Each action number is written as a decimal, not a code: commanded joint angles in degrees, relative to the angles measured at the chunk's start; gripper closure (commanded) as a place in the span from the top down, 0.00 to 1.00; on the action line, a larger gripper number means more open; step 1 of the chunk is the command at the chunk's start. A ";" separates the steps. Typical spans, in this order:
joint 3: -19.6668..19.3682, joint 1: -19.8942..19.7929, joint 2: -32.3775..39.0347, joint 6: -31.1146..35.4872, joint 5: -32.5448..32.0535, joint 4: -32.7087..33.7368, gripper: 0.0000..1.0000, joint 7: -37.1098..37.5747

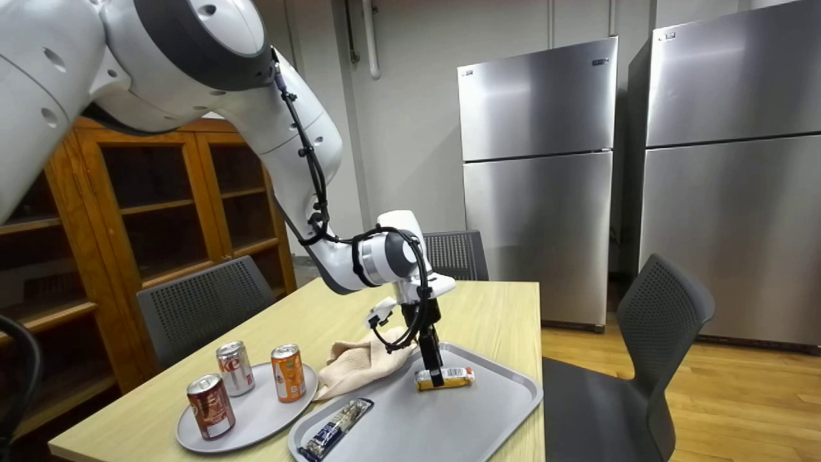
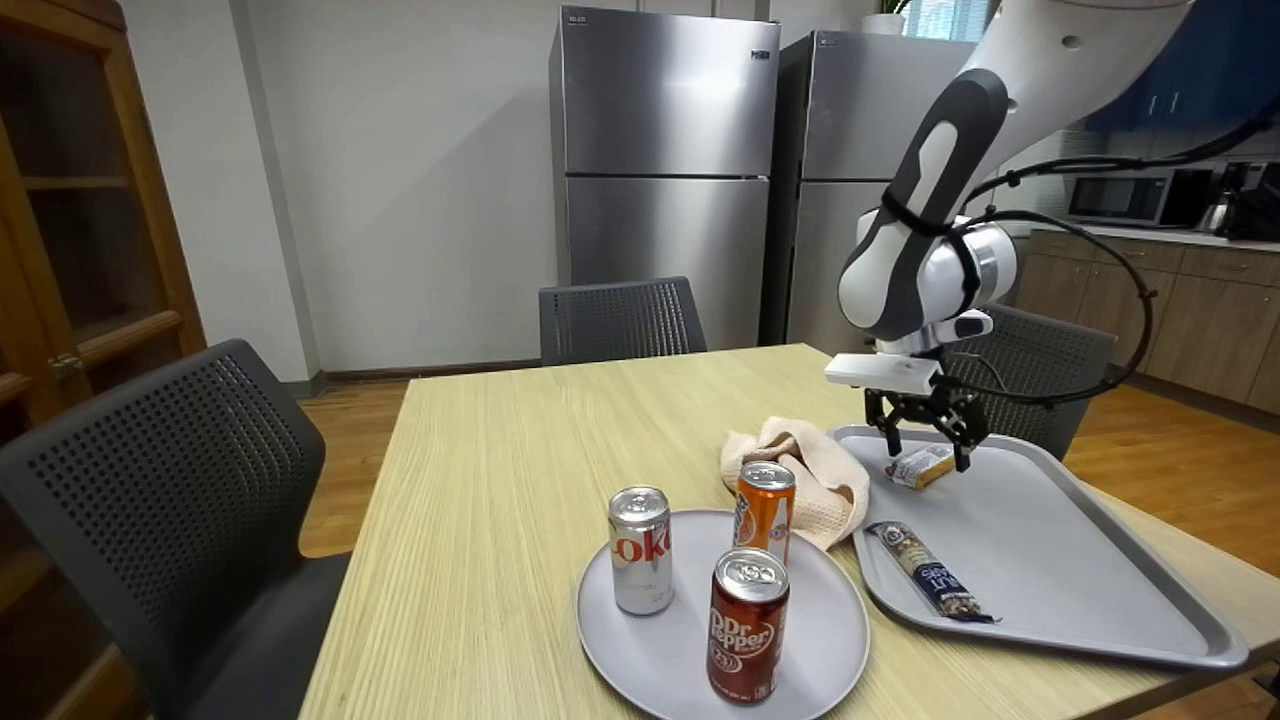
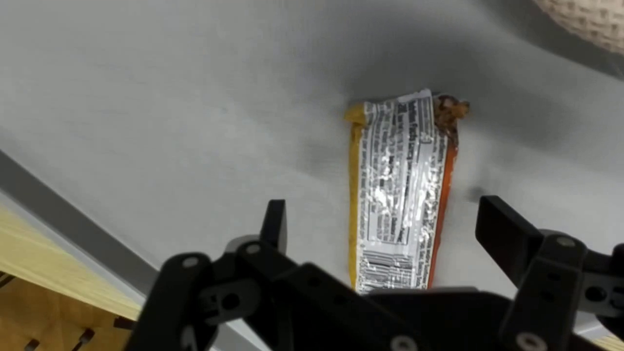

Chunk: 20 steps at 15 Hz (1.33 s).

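My gripper [image 3: 383,207] is open and empty, pointing down over the grey tray [image 1: 442,427]. Its fingers stand apart on both sides of a yellow and orange wrapped bar [image 3: 399,195], with a gap on each side. The bar lies on the tray with its printed silver-white back up; its near end is hidden by the gripper in the wrist view. The bar also shows in both exterior views [image 1: 458,378] [image 2: 920,467]. A dark blue and clear wrapped bar [image 1: 337,428] lies near the tray's edge, also in an exterior view [image 2: 930,570].
A beige cloth [image 2: 800,470] lies against the tray's edge. A round grey plate [image 2: 640,665] holds a silver can [image 2: 640,550], an orange can [image 2: 765,505] and a dark red can [image 2: 748,625]. Dark chairs [image 1: 667,321] stand around the wooden table [image 2: 480,520].
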 commanded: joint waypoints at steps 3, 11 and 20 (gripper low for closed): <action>0.14 -0.19 2.13 -3.19 1.72 3.12 1.00 1.23; -0.10 -0.27 2.17 -3.59 2.05 4.12 0.35 1.55; -0.27 0.06 0.25 -2.72 1.70 2.52 0.16 1.43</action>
